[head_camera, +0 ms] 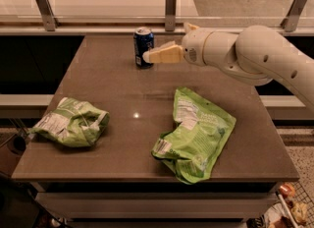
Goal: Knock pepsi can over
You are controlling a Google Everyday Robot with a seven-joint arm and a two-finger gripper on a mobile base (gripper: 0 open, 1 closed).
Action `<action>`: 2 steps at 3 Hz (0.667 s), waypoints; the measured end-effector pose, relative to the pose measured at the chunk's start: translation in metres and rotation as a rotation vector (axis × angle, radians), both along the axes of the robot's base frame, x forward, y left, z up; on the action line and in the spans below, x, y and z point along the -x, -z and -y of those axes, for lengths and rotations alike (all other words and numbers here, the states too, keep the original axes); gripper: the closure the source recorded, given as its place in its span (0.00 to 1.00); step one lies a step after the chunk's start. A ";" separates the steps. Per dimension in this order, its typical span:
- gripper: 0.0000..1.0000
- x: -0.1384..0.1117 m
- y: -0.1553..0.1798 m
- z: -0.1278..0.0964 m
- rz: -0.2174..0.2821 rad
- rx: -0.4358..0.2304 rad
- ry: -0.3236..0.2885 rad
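**Gripper at the can, push not yet made**

You are at the contact step. The can (143, 45) stands upright at the far edge of the table (113, 94), at about 12 o'clock and a little left of centre. The gripper (148, 56) comes in from the can's 3 o'clock side, near its top. Its tip is touching the can or just beside it, and this view does not settle which. You also cannot tell whether the claw is spread wide or drawn narrow, because it shows only as one pale wedge. It is not holding anything. The arm (245, 55) runs off behind it toward 3 o'clock.

My judgement is that the next move is a short sideways sweep toward 9 o'clock. Strike high on the can if you can, since a low push may only slide it along the top. The far edge is close behind the can, so keep the sweep along that edge, not toward 12 o'clock.

The count:
- One can.
- Two green bags, both well apart from the can. One bag (73, 123) lies at 8 o'clock and the other bag (196, 133) at 5 o'clock.
- One gripper.
- One table.
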State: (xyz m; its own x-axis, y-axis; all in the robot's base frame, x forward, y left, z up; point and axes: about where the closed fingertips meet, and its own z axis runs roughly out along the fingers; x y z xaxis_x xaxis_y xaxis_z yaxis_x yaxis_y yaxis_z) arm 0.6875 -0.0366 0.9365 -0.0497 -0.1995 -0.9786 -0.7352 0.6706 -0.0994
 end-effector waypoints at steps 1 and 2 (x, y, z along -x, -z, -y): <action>0.00 -0.015 0.007 -0.010 0.000 -0.019 -0.013; 0.00 -0.027 0.010 -0.020 0.002 -0.027 -0.028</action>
State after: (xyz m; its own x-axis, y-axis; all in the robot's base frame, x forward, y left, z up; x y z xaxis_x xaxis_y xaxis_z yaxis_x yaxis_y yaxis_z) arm 0.7145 -0.0167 0.9263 -0.0420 -0.1746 -0.9837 -0.7537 0.6519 -0.0835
